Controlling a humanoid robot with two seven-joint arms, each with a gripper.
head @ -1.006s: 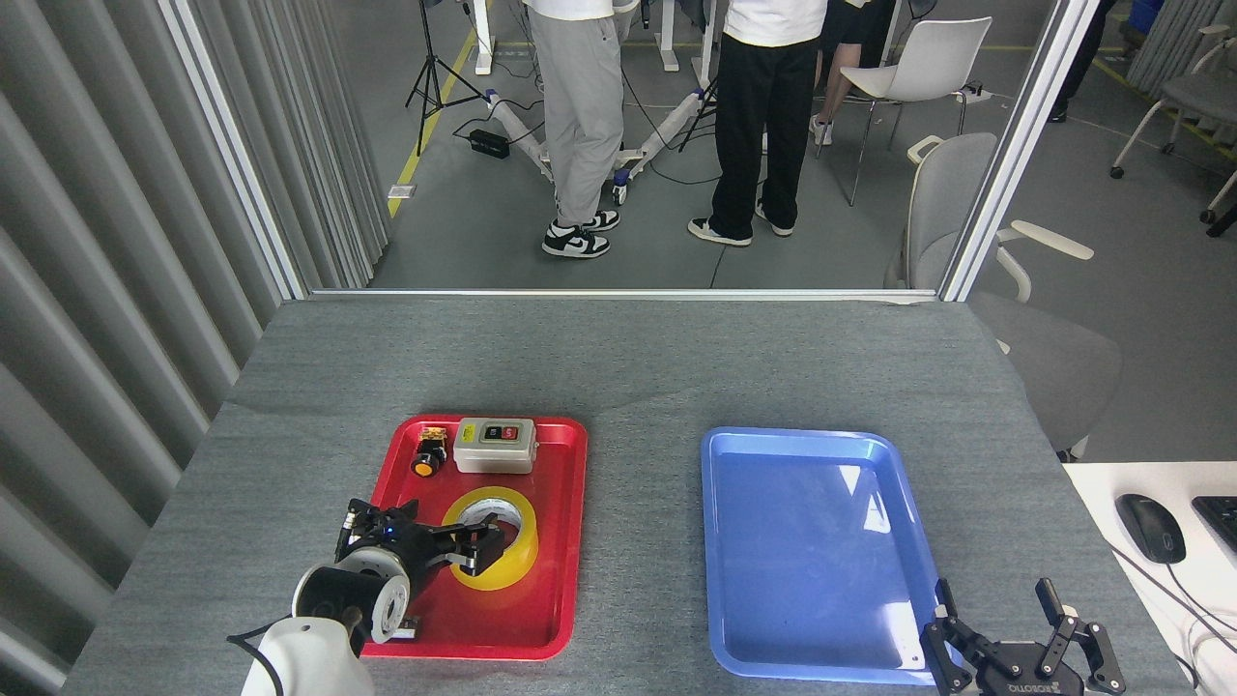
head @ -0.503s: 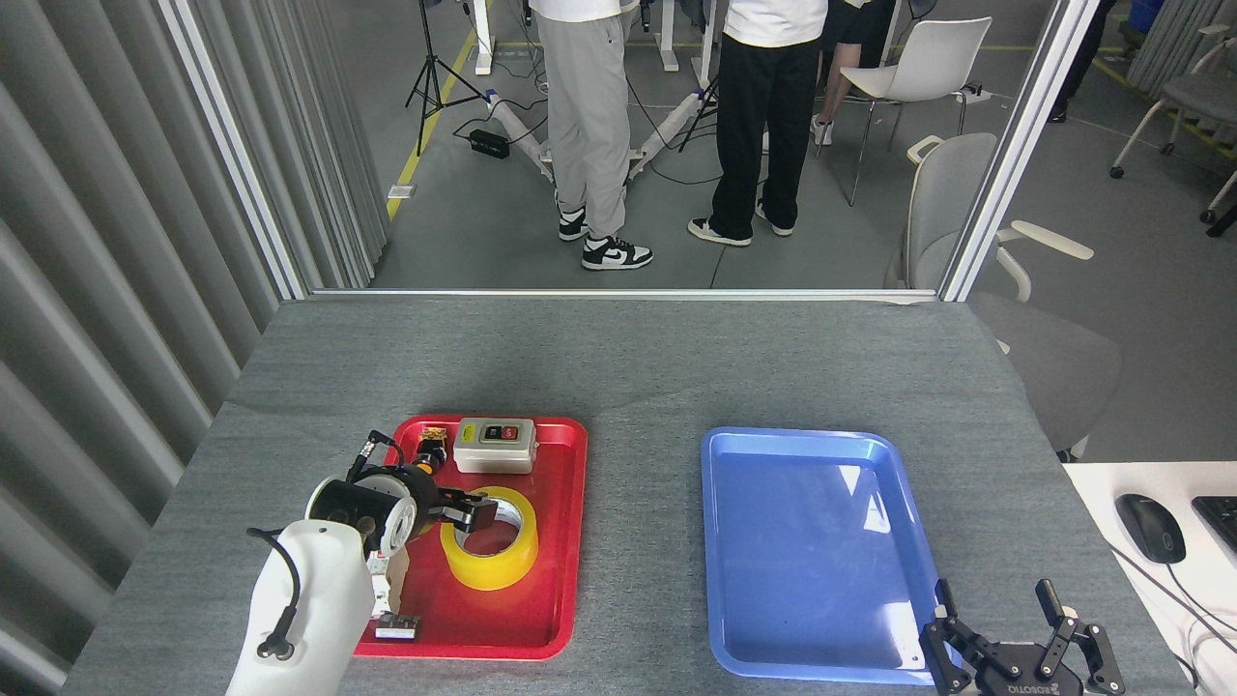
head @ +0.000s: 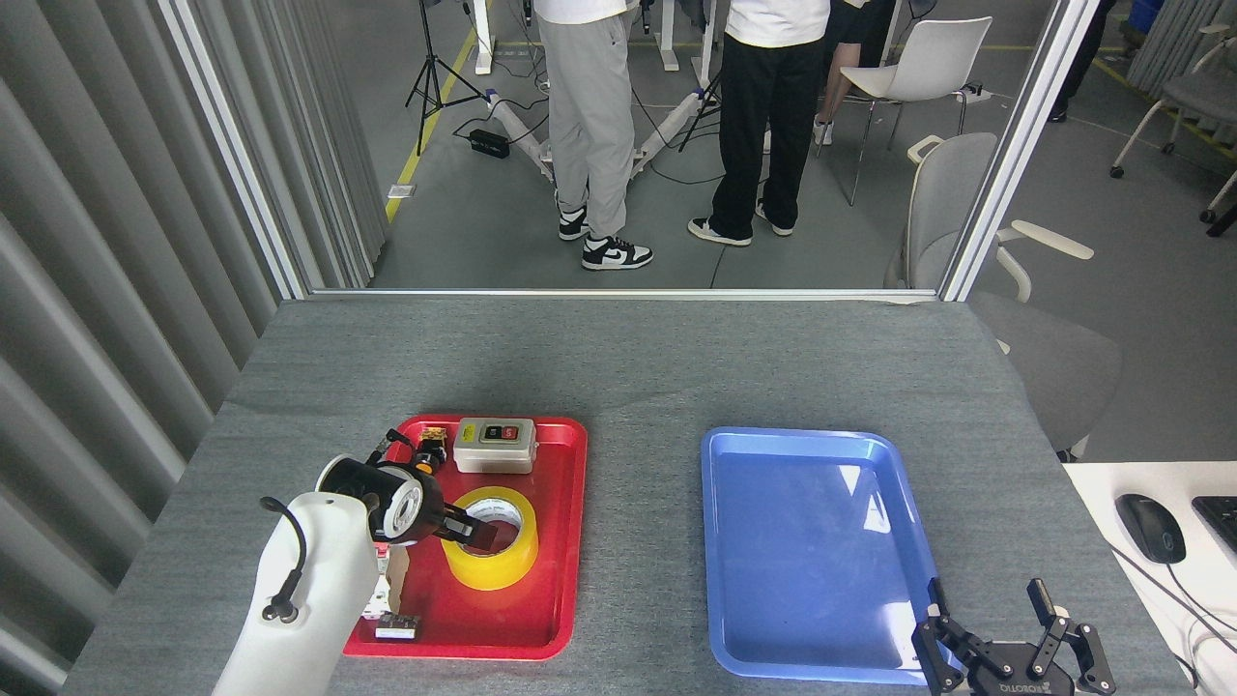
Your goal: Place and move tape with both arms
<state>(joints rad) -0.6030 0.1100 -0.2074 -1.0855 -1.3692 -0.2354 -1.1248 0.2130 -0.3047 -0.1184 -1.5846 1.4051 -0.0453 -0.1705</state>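
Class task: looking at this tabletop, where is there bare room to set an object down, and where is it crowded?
The shiny blue plastic tray is empty. Bare grey felt table lies between both trays and behind them. The red plastic tray is crowded: yellow tape roll, grey switch box, small push button, left gripper.

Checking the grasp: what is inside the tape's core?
A dark finger of the left gripper reaches into the tape core. The tray floor beneath it is mostly covered.

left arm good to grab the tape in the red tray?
Probably yes: the left end effector is already at the tape, one finger reaching into its core, nothing in between. Whether it has closed is unclear.
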